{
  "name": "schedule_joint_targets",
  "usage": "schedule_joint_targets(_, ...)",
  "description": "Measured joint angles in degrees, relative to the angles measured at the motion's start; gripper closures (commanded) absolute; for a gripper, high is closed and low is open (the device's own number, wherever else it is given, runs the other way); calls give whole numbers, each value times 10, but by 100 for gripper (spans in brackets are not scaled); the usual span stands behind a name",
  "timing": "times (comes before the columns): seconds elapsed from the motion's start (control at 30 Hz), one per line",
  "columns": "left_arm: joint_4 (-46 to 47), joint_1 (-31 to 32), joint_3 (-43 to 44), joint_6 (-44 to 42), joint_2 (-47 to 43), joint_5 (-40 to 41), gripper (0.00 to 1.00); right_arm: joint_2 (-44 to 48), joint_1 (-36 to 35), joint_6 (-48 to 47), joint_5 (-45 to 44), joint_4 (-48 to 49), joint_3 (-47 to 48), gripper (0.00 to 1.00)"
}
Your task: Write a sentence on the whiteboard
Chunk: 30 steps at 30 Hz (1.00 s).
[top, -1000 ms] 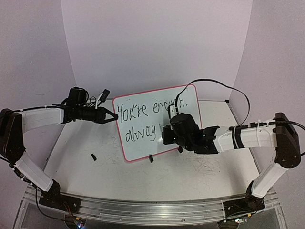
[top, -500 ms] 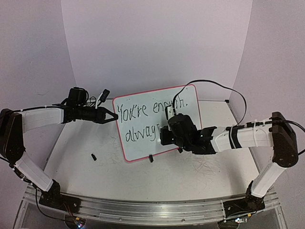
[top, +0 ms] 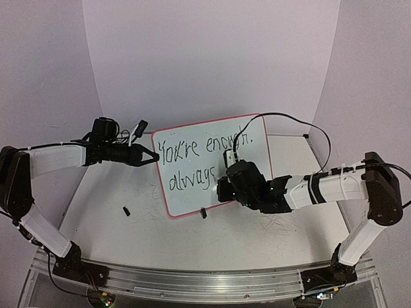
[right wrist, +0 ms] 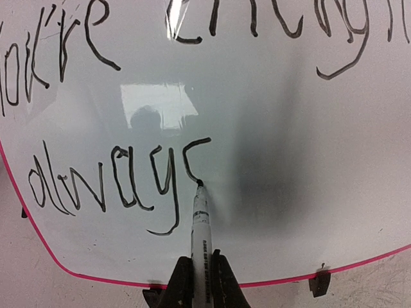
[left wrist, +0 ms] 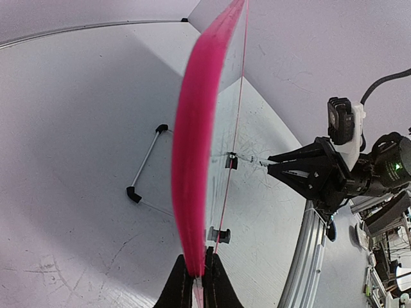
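The whiteboard [top: 192, 168] stands tilted mid-table, white with a red-pink rim. The sentence [top: 192, 160] on it reads "You're enough." above "alway" plus a partly drawn "s" [right wrist: 196, 160]. My left gripper [top: 149, 157] is shut on the board's left rim [left wrist: 192, 186], seen edge-on in the left wrist view. My right gripper [right wrist: 200, 273] is shut on a white marker [right wrist: 200, 224]; its black tip touches the board at the middle of the "s". In the top view the right gripper [top: 226, 189] covers the end of the second line.
A small black cap [top: 126, 210] lies on the table left of the board. The board's black clip feet [top: 203, 213] rest on the table, and its wire stand [left wrist: 146, 160] is behind it. A black cable [top: 302, 125] arcs above the right arm. Purple walls enclose the back.
My right gripper has moved down and slightly left along the board, drawing the top curve of the "s" after "alway". The left gripper and the board have not moved.
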<state>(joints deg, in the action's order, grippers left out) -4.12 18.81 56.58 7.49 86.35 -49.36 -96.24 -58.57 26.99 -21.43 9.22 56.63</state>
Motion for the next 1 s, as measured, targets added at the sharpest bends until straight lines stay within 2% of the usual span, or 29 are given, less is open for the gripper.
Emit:
schedule_joint_targets(0.53,0,0,0,0,0,-1,100,-5,-21,10,-1,-20,2,100)
schedule_joint_targets(1.0,0,0,0,0,0,-1,100,19,-9,14,-21,-27,-6,100)
